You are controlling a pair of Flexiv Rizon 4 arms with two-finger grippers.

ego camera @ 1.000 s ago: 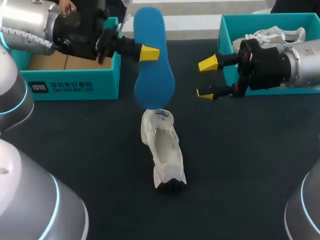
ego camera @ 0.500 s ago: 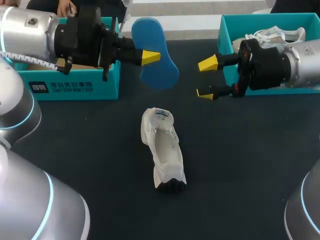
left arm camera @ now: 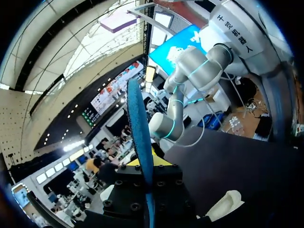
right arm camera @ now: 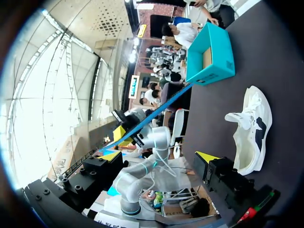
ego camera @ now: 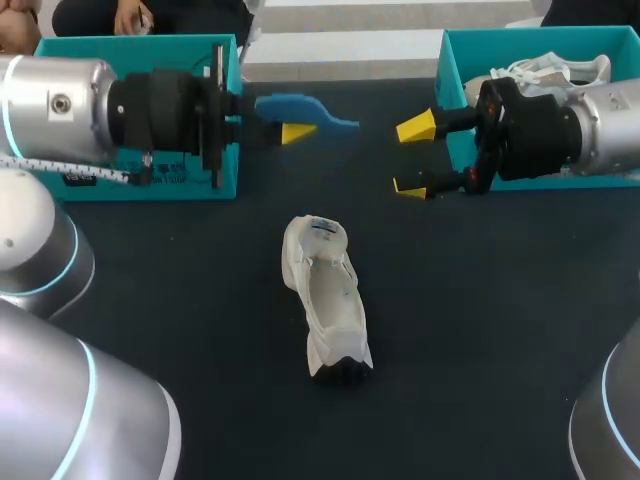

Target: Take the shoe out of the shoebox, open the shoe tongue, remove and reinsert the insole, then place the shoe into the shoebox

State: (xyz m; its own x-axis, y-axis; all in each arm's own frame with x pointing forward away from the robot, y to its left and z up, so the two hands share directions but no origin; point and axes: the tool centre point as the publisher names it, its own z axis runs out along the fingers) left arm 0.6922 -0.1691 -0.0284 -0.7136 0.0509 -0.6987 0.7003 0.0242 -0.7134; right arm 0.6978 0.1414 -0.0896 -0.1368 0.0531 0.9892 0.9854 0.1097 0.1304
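A white shoe (ego camera: 325,295) lies on the black table with its opening facing up, toe toward the back. Above and behind it my left gripper (ego camera: 295,125) is shut on the blue insole (ego camera: 305,106), which I see edge-on and roughly level, clear of the shoe. From the left wrist the insole (left arm camera: 139,133) runs as a thin blade out from between the fingers, and the shoe (left arm camera: 228,203) lies below. My right gripper (ego camera: 413,157) hangs open and empty, right of the insole. From the right wrist the shoe (right arm camera: 251,130) and the insole (right arm camera: 152,116) are ahead.
A teal shoebox (ego camera: 130,45) stands at the back left, partly behind my left arm. A second teal box (ego camera: 455,70) at the back right holds another white shoe (ego camera: 550,68). Bare black tabletop surrounds the shoe.
My left wrist has rolled, turning the insole from face-on and hanging down over the shoe to edge-on and level; the gripper has stayed in about the same place. The right arm and the shoe stayed still.
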